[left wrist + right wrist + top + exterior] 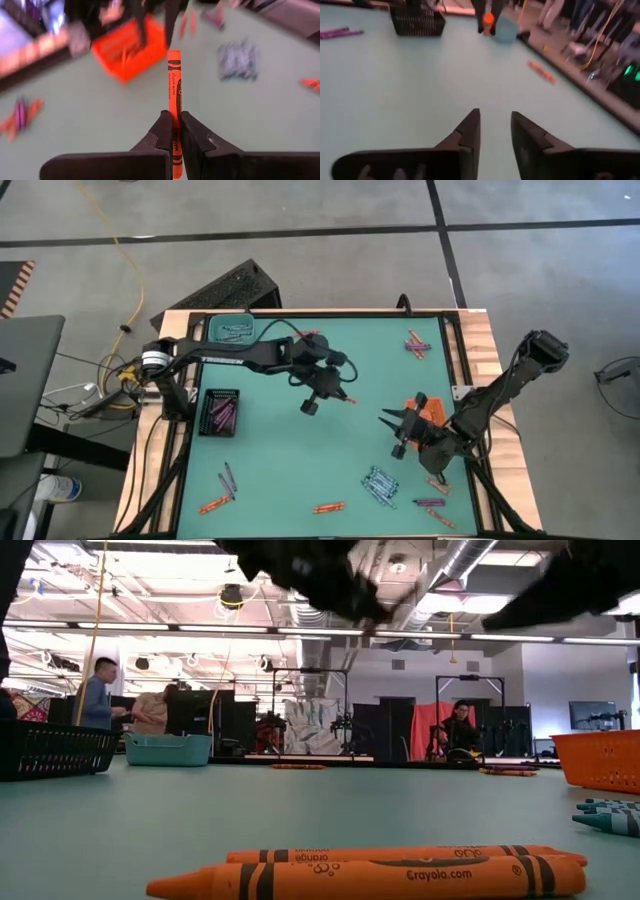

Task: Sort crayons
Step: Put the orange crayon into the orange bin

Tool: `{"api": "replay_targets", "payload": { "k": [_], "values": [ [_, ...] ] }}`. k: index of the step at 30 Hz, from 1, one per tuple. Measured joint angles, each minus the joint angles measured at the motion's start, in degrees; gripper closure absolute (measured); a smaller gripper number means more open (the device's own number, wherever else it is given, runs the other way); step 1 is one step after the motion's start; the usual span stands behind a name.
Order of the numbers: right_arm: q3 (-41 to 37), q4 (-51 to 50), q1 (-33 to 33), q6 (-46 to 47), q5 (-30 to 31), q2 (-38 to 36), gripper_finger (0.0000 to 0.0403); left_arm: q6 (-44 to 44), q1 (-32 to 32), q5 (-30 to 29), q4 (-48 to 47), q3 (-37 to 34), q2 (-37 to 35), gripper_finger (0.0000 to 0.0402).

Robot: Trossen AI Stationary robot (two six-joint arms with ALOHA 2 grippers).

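1. From overhead we look straight down on the whole surface (300, 460) and both arms.
2. At surface level we look across two orange crayons (380, 875), very near, into the room.
3. Each wrist camera looks past its own fingers; both share the opposite arm, and only the left shows the orange tray (127, 47).

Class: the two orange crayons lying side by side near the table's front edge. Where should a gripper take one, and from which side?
Grip the orange crayons one at a time at mid-length, from straight above, fingers across the thin barrel. They lie flat and touching, so take an outer side first.
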Motion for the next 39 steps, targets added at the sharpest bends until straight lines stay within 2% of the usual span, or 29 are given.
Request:
{"api": "replay_targets", "payload": {
  "k": [4, 8, 12, 18, 23, 30, 39],
  "values": [
    [0.02, 12.02, -1.16, -14.95, 1.83, 0.0, 0.0246, 0.57, -0.84, 6.07, 4.97, 0.02, -0.86, 0.0401],
    [0.02, 24.95, -2.33, -29.69, 1.56, 0.0, 0.0218, 1.07, -1.69, 8.56, 8.69, 0.0, -0.71, 0.0401],
    [0.02, 35.66, -2.97, -41.98, -2.45, 0.0, 0.0219, 1.49, -2.36, 10.55, 12.9, 0.0, -0.71, 0.0401],
    [0.02, 46.93, -2.97, -54.17, -7.22, 0.0, 0.0238, 2.13, -3.0, 13.44, 17.58, 0.0, -0.71, 0.0401],
    [0.02, 51.22, -3.83, -59.11, -12.14, -0.01, 0.024, 2.02, -3.1, 15.17, 20.25, 0.0, -0.71, 0.0401],
    [0.02, 52.82, -7.67, -59.74, -20.45, 0.0, 0.0241, 2.0, -3.44, 15.13, 22.0, 0.0, -0.71, 0.0401],
    [0.02, 57.11, -9.88, -63.1, -25.47, 0.0, 0.0241, 2.67, -3.42, 15.06, 22.04, 0.0, -0.71, 0.0401]
  ]
}}
